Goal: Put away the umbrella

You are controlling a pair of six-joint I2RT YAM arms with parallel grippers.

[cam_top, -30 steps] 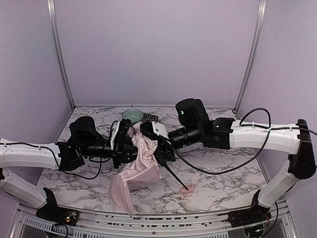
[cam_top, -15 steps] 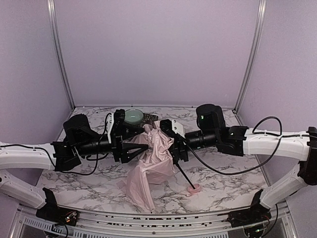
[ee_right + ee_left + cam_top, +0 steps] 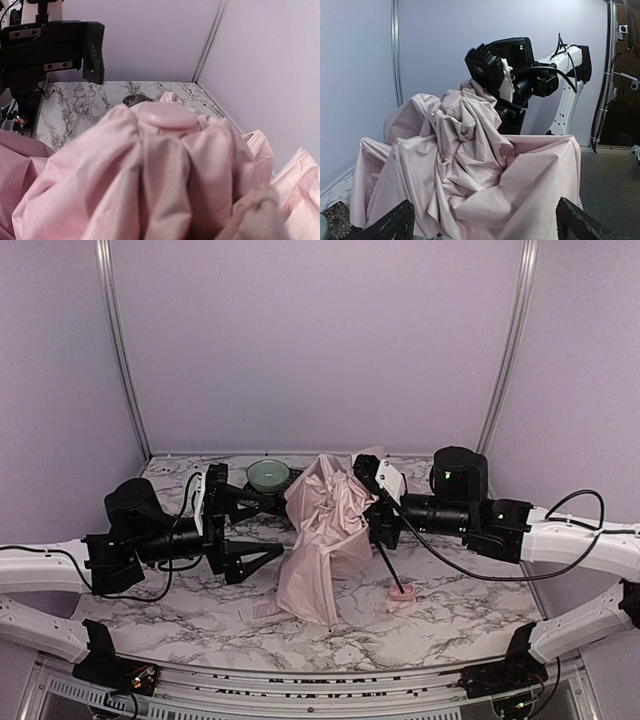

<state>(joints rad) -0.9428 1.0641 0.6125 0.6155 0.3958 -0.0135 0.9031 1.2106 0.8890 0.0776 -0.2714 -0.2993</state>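
You're nowhere near done: the umbrella is a loose crumpled bunch mid-table, propped on its handle, fabric unwrapped, shaft out. Your right gripper looks pinched on its top, though cloth hides the fingers. The left gripper gapes wide, empty, just beside the fabric. There's a bowl close behind and open table in front

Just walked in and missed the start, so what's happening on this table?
Two robot arms are working on a pale pink folding umbrella on the marble table. The right gripper appears to hold its bunched top up, the small pink handle resting on the tabletop. The left gripper is wide open beside the fabric, gripping nothing.
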